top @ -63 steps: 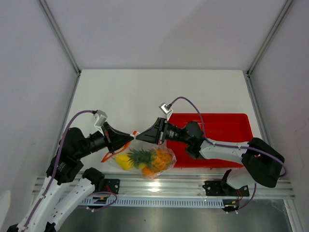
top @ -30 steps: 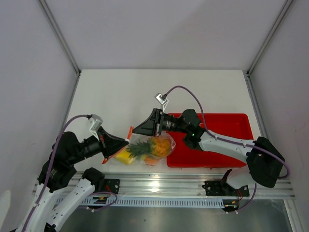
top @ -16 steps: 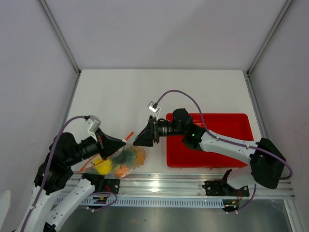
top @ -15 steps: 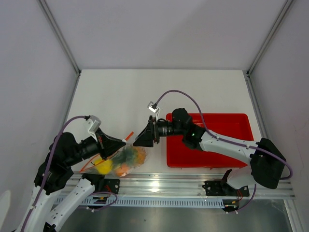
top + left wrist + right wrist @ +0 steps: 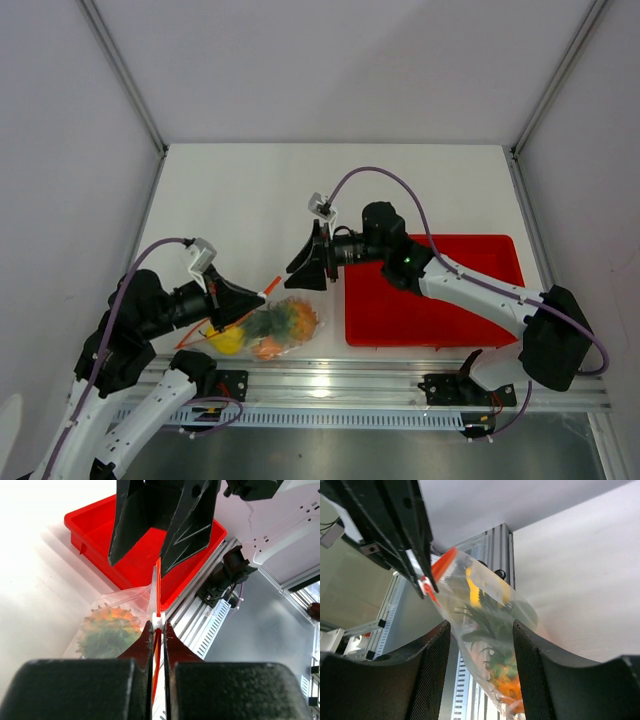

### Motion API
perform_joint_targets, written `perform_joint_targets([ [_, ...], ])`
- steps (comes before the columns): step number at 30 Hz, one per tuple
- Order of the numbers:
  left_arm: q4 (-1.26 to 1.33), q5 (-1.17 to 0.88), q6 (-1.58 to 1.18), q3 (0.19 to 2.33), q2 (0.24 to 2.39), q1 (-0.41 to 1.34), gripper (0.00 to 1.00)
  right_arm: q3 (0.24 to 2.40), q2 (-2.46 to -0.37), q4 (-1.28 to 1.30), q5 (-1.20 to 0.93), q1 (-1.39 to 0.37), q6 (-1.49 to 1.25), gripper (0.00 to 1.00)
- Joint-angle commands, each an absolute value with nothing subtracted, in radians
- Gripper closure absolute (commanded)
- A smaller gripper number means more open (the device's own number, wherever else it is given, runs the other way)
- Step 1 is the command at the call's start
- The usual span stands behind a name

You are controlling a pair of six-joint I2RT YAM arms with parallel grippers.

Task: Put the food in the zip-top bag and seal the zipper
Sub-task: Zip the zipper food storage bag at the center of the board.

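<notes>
top external view: my left pincer (image 5: 258,294) is clenched on the orange-red zipper (image 5: 270,286) of the zip-top bag (image 5: 280,325), which hangs below it at the near edge of the table (image 5: 260,200), just left of the red tray (image 5: 430,340). through the clear plastic i make out a lemon (image 5: 228,340), an orange ball (image 5: 266,348) and a smear of green and orange that i take for the pineapple (image 5: 295,318). the contents are blurred and i cannot pick out a green round fruit. nor can i tell whether the bag's bottom rests on the table. my right pincer (image 5: 298,280) sits just beside the zipper's free end, its fingertips merging into one dark shape from here. left wrist view: my two fingers press together on the strip, a small white slider (image 5: 158,621) right at their tips. the strip runs up between the right pincer's fingers, which stand apart, but whether it touches either i cannot tell. much of the bag is hidden behind my own fingers. right wrist view: that pincer is released, its blurred pads framing the bag farther off and gripping nothing. pineapple leaves and the lemon show through the plastic, and the bag's lower end runs out of frame.
</notes>
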State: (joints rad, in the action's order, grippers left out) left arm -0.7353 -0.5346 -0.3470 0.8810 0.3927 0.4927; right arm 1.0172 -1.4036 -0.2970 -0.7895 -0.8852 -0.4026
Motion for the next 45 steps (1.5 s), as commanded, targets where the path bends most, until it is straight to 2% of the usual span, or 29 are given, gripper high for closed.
perform_joint_targets([
  [1,-0.677,-0.578,-0.345,0.876,0.405,0.495,1.00,1.089,-1.414,-0.325,-0.900,-0.882,-0.337,0.45],
  [6,-0.673,-0.584,-0.345,0.871,0.407,0.495,1.00,1.097,-1.434,-0.419,-0.989,-0.881,-0.386,0.48],
  [17,-0.655,-0.594,-0.348,0.858,0.411,0.495,1.00,1.121,-1.466,-0.474,-1.025,-0.902,-0.419,0.54],
  [25,-0.646,-0.597,-0.354,0.845,0.407,0.495,0.99,1.155,-1.497,-0.468,-1.017,-0.926,-0.416,0.60],
  [31,-0.637,-0.600,-0.360,0.839,0.407,0.495,0.99,1.161,-1.508,-0.448,-1.020,-0.940,-0.400,0.71],
  [38,-0.635,-0.604,-0.360,0.842,0.411,0.495,0.99,1.160,-1.503,-0.425,-1.012,-0.948,-0.379,0.73],
  [45,-0.635,-0.606,-0.362,0.838,0.411,0.495,0.99,1.163,-1.505,-0.422,-1.008,-0.948,-0.384,0.89],
])
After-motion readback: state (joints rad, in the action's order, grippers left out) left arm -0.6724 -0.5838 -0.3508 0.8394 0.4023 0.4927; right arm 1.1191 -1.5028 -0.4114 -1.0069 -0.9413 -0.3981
